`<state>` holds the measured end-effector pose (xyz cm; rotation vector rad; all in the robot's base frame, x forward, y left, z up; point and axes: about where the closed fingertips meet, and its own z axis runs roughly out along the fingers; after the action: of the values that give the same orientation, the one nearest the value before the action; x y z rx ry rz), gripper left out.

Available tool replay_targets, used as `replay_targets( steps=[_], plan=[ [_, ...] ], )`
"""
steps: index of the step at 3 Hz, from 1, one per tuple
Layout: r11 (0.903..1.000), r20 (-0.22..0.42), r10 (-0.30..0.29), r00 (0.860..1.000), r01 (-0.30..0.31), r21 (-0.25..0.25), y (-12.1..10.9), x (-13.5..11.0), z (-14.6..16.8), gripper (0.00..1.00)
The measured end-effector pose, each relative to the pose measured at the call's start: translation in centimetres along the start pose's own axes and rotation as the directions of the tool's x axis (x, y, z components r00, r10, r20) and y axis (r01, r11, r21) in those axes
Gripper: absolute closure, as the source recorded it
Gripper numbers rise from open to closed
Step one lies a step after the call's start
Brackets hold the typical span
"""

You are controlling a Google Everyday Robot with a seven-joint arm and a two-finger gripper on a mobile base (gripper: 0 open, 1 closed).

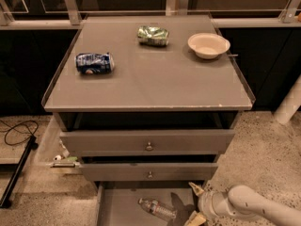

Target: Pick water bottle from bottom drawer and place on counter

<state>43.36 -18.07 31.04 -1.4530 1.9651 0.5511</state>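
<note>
**dan_k:** Only one camera view here. The water bottle (157, 210) lies on its side on the floor of the bottom drawer (120, 206), below the counter's front edge and a bit right of centre. The gripper (192, 204) sits just to the bottle's right, low over the drawer's right side, fingers spread wide with nothing between them. It isn't touching the bottle yet.

**mirv:** Yeah, my guess is it's lining up for the grab. I'd worry about rolling. It's a round bottle on a flat floor, so if one finger clips it first, it probably scoots left out of reach.

**dan_k:** Also the middle drawer's front is behind it. Drift back on the lift and the bottle or wrist could smack that front panel.

**mirv:** Thin clear plastic too, so it might squash or slip if it's pinched near the cap.

**dan_k:** The counter (155, 86) looks fine. There's a crushed blue can (95, 63) near the left edge, a crushed green can (153, 36) near the back edge and a bowl (208, 45) by the back right corner. The raised rim along the sides could catch a low approach, though.
</note>
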Motion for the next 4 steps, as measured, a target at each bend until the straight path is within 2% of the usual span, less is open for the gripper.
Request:
replay_targets(
  steps=[1, 4],
  plan=[
    [0.9994, -0.012, 0.030, 0.999, -0.030, -0.017, 0.3, 2.2, 3.6, 0.00],
    [0.9985, -0.063, -0.029, 0.998, 0.026, -0.049, 2.9, 3.8, 15.3, 0.00]
  ],
)
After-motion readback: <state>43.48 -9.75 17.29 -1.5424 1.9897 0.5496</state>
